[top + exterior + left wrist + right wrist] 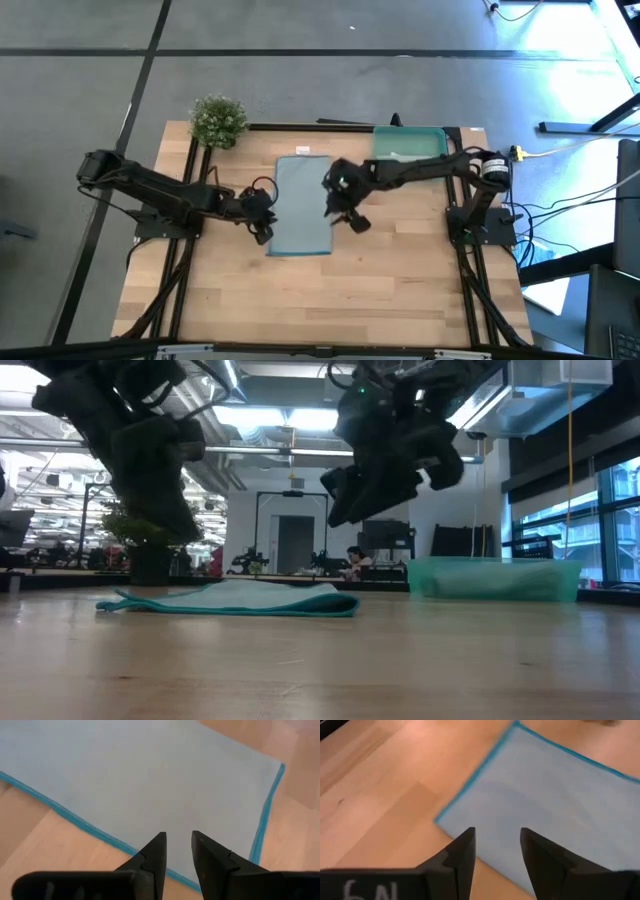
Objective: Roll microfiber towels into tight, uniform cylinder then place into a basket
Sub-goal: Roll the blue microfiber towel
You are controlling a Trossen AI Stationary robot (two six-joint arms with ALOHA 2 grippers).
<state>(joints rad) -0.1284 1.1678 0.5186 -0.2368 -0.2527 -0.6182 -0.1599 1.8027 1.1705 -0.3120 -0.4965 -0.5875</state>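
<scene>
A light blue microfiber towel (300,205) with a darker blue hem lies flat on the wooden table as a long rectangle; a small white tag (303,151) sits at its far edge. My left gripper (262,228) hangs open above the towel's near left corner (150,770), fingers (178,842) empty. My right gripper (345,215) hangs open above the towel's right edge (560,795), fingers (497,837) empty. In the low view both grippers stand well clear above the towel (230,600). The teal basket (410,143) stands at the far right.
A small potted plant (218,120) stands at the table's far left corner. The basket (495,578) sits just right of the towel's far end. Bare wood stretches along the near half of the table (320,300). Black frame rails run along both sides.
</scene>
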